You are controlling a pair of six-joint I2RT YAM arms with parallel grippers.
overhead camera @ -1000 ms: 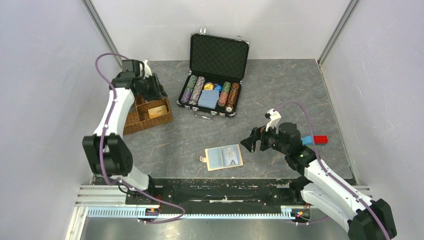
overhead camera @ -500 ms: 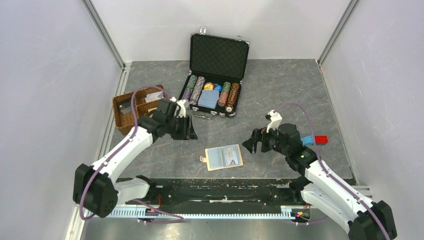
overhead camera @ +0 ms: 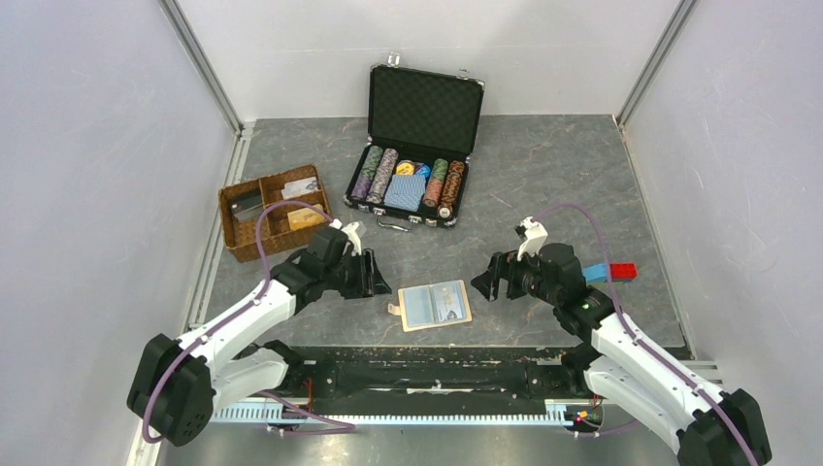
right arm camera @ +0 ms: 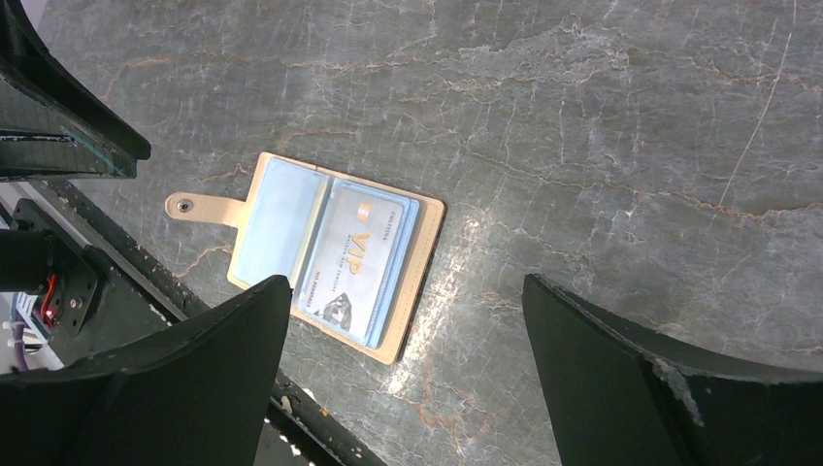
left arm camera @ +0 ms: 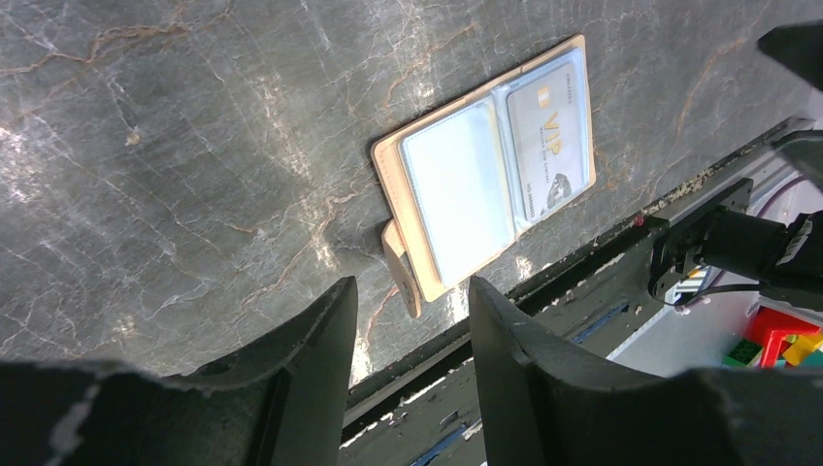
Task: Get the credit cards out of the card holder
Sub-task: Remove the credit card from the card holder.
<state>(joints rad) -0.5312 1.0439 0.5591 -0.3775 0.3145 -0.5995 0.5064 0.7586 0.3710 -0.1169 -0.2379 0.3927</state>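
The tan leather-look card holder (overhead camera: pixel 434 307) lies open on the grey marbled table (overhead camera: pixel 543 175), baring a pale VIP credit card (right arm camera: pixel 361 260). Empty left fingers (left arm camera: pixel 311 359), narrowly parted, and right fingers (right arm camera: pixel 602 369), spread wide, flank it, probably to pin and pull.

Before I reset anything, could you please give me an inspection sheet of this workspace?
Surface: grey marbled table, no damage seen.
Job's things: card holder lies open near the front edge; a VIP card sits in one pocket, the other looks empty.
Clutter: open black case with poker chips and a blue deck; wicker tray holding flat items; red brick and blue brick at right.
Grippers: left gripper and right gripper open, empty, flanking the holder.
Cables: purple cables loop over both arms, off the holder.
Surroundings: pale walls on three sides.
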